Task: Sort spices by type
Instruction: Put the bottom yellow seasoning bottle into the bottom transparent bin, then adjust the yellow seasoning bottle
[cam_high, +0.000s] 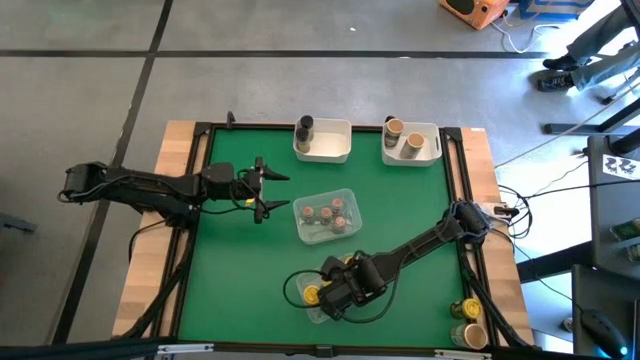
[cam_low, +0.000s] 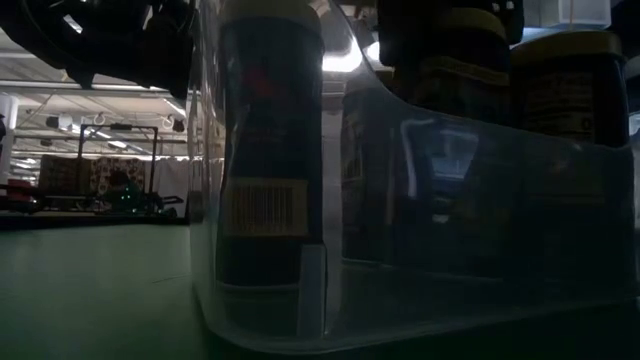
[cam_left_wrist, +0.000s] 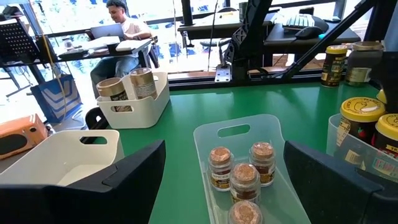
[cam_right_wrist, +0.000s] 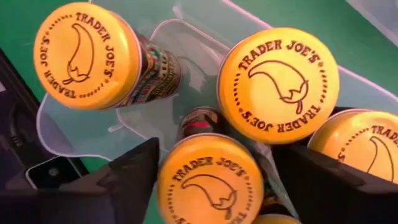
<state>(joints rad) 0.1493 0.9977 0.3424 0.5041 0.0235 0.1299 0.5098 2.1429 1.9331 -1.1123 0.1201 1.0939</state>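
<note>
**Yellow-lidded jars under my right claw**

My right gripper (cam_right_wrist: 211, 177) hangs spread open, holding nothing, straight over glossy yellow-lidded jars (cam_right_wrist: 278, 84), round-capped and printed with a pepper emblem, standing in a clear plastic tray (cam_right_wrist: 81, 134). My left gripper (cam_left_wrist: 224, 180) waits level and open; just ahead of it, textured reddish-brown-topped jars (cam_left_wrist: 242, 177) cluster in a second translucent tray (cam_left_wrist: 236, 127).

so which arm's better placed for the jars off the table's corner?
Probably right. The two loose jars sit on the green mat's edge beside its arm, and the right gripper, open over the yellow-lidded jars' tray, is nearer. The left gripper is open across the mat.
</note>
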